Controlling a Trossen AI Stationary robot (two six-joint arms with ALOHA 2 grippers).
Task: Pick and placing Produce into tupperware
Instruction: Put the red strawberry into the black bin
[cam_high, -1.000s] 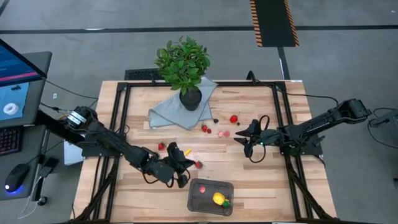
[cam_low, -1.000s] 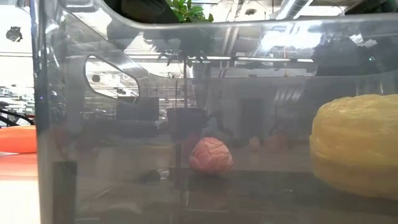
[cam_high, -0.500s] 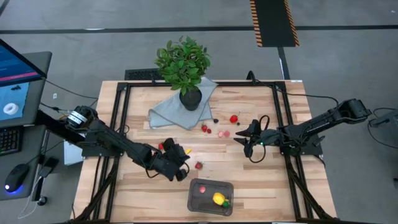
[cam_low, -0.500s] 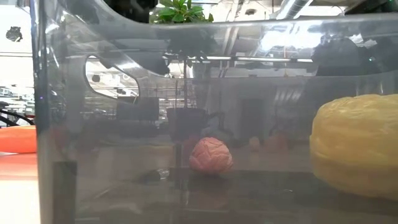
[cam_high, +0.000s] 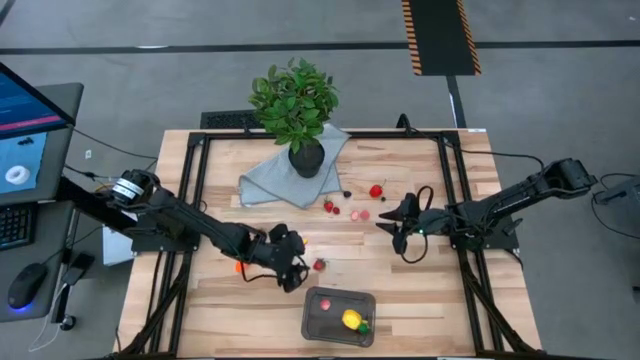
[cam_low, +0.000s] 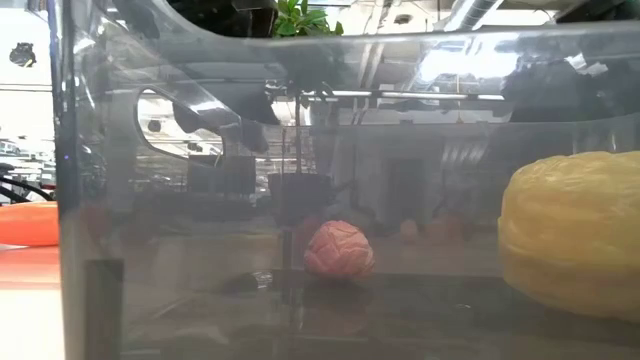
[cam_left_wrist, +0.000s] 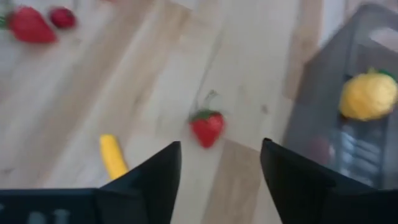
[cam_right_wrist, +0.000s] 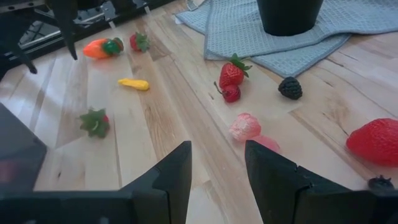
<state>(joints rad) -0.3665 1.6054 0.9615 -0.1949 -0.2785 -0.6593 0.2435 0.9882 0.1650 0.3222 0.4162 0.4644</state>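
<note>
Left gripper (cam_high: 285, 262), centre-left of the high view: fingers (cam_left_wrist: 152, 180) spread apart and empty, with a small strawberry (cam_left_wrist: 207, 127) on the bare table (cam_high: 220, 300) just beyond the gap between them, a yellow banana (cam_left_wrist: 112, 155) beside it, an orange carrot (cam_high: 240, 266) near the arm. Tupperware (cam_high: 338, 316), lower centre: clear tub holding a ribbed yellow piece of produce and a pink berry (cam_low: 338, 249). Right gripper (cam_high: 400, 225), centre-right: fingers (cam_right_wrist: 171, 177) parted, gripping nothing, with loose strawberries (cam_right_wrist: 231, 73), berries (cam_right_wrist: 290, 88) and the grey cloth (cam_right_wrist: 261, 37) on the table ahead.
</note>
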